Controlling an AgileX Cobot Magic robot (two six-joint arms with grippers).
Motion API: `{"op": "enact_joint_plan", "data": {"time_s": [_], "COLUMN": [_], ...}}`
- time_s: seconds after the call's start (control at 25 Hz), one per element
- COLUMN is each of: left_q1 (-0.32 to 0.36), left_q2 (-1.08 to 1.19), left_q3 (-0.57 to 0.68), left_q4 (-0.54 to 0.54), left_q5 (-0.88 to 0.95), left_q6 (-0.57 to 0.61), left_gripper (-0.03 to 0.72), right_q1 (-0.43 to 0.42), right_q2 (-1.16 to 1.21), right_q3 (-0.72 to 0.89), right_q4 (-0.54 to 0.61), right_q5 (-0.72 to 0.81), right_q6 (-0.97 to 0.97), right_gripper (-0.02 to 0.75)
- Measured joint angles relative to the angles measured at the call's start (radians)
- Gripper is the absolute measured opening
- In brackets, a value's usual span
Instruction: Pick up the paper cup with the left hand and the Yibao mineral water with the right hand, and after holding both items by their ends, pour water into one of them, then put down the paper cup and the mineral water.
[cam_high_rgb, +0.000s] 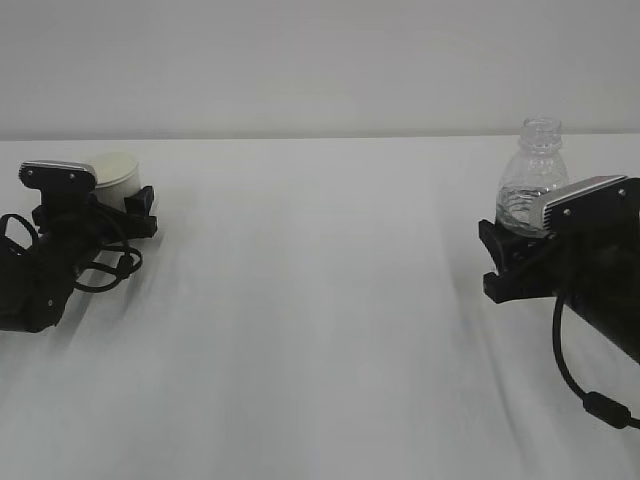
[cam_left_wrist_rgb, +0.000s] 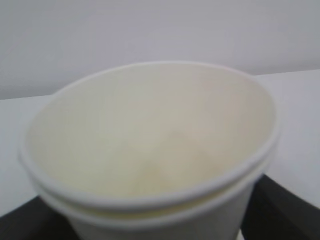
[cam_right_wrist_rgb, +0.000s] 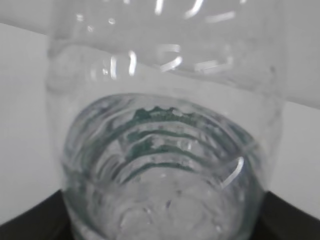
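Observation:
The white paper cup (cam_high_rgb: 113, 171) stands upright at the far left, between the fingers of my left gripper (cam_high_rgb: 122, 203). In the left wrist view the cup (cam_left_wrist_rgb: 150, 140) fills the frame, its cream inside empty. A black finger (cam_left_wrist_rgb: 292, 207) stands at each side of its wall, but my left gripper (cam_left_wrist_rgb: 160, 225) is not yet shut on it. The clear, capless Yibao bottle (cam_high_rgb: 531, 180) stands upright at the right in my right gripper (cam_high_rgb: 515, 243). In the right wrist view the ribbed bottle (cam_right_wrist_rgb: 165, 150) shows green through its wall, with my right gripper (cam_right_wrist_rgb: 160, 222) shut on its lower part.
A white table (cam_high_rgb: 320, 330) spreads between the two arms, with a pale wall behind it. A black cable (cam_high_rgb: 575, 385) hangs from the right arm, and looped cables (cam_high_rgb: 105, 270) lie by the left arm.

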Motion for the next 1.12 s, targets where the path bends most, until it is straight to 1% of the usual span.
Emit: {"op": "enact_joint_plan", "data": {"time_s": [0.32,0.44,0.56,0.64,0.92,1.0,1.12], "left_q1": [0.0,0.0,0.0,0.0,0.0,0.0,0.0], "left_q2": [0.0,0.0,0.0,0.0,0.0,0.0,-0.002], "left_q3": [0.0,0.0,0.0,0.0,0.0,0.0,0.0], "left_q4": [0.0,0.0,0.0,0.0,0.0,0.011,0.062], "left_q5": [0.0,0.0,0.0,0.0,-0.002,-0.002,-0.002], "left_q6": [0.0,0.0,0.0,0.0,0.0,0.0,0.0], "left_gripper": [0.591,0.566,0.519,0.503,0.496,0.495,0.495], "right_q1": [0.0,0.0,0.0,0.0,0.0,0.0,0.0], "right_q2": [0.0,0.0,0.0,0.0,0.0,0.0,0.0], "right_q3": [0.0,0.0,0.0,0.0,0.0,0.0,0.0], "right_q4": [0.0,0.0,0.0,0.0,0.0,0.0,0.0], "right_q5": [0.0,0.0,0.0,0.0,0.0,0.0,0.0], "right_q6": [-0.007,-0.007,-0.007,-0.008,-0.009,-0.009,-0.009], "right_gripper": [0.469,0.469,0.469,0.469,0.469,0.469,0.469]}}
